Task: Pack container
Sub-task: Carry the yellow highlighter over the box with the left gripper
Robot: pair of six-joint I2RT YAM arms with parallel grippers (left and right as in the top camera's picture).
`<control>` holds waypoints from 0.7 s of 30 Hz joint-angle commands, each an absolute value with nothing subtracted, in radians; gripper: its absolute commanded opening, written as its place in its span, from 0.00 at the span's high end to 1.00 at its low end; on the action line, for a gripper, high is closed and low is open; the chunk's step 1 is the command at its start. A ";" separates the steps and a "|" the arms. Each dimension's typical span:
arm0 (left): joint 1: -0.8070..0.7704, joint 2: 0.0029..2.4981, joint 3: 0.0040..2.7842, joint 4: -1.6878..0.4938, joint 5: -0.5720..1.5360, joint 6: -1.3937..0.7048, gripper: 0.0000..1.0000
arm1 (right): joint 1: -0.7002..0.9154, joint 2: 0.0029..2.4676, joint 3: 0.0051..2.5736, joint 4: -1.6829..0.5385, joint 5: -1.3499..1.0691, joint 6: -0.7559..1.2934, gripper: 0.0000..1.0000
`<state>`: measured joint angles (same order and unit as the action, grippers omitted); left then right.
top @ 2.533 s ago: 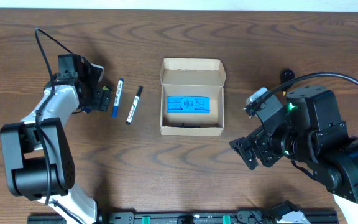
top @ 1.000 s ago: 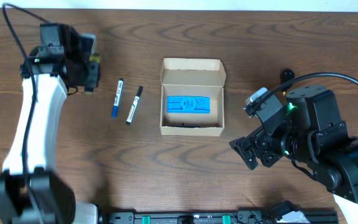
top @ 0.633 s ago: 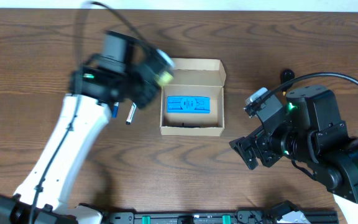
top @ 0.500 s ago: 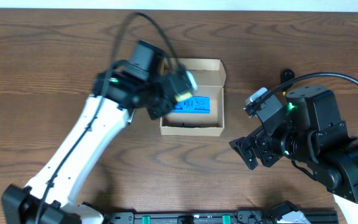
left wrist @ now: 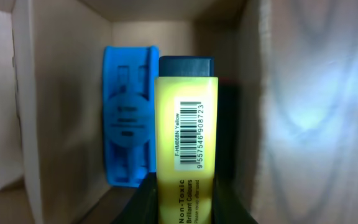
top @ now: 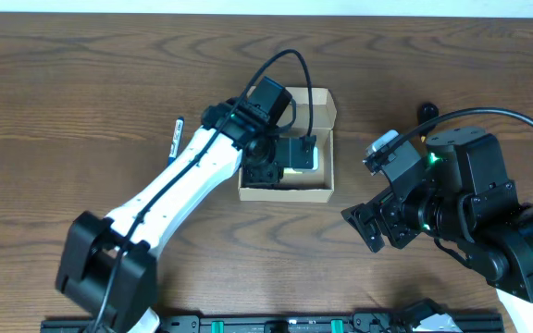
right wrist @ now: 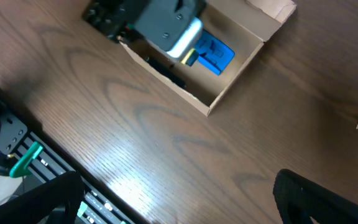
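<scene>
Basically, the placing step is underway: the left tool (top: pixel 290 157) is reaching over the box (top: pixel 283 194), which is sitting mid-table with its flap standing open on the far side. The tool is gripping a yellow highlighter (left wrist: pixel 185 137), dark cap pointing at the box's end wall, with a blue item (left wrist: pixel 126 124) lying close to it in the box. I'm judging it not yet released; can't tell whether it's touching the box floor. The next move is calling for laying it flat alongside the blue item, letting go, then lifting straight up so the fingers aren't dragging the cardboard wall. The right tool (top: pixel 366 229) is idling well right of the box, fingers spread, holding nothing. One blue pen (top: pixel 175 129) is showing on the table (top: pixel 81 74) left of the arm, probably waiting its turn; the arm is hiding whatever lies next to it. A small black object (top: pixel 427 111) is sitting far right, out of the way.
</scene>
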<state>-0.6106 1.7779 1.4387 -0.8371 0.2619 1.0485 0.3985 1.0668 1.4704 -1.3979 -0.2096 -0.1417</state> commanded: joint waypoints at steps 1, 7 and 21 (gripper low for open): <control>-0.609 1.802 1.443 -0.822 0.206 1.078 0.94 | 0.392 1.067 1.479 -1.399 -0.214 -0.135 0.01; -0.609 1.832 1.443 -0.811 0.207 1.077 0.94 | 0.392 1.067 1.479 -1.399 -0.214 -0.135 0.01; -0.611 1.834 1.443 -0.599 0.305 0.255 0.94 | 0.392 1.067 1.479 -1.399 -0.214 -0.135 0.01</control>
<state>-0.6109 1.8275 1.4387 -0.6258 0.2790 0.6895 0.3985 1.0668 1.4704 -1.3979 -0.2100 -0.1417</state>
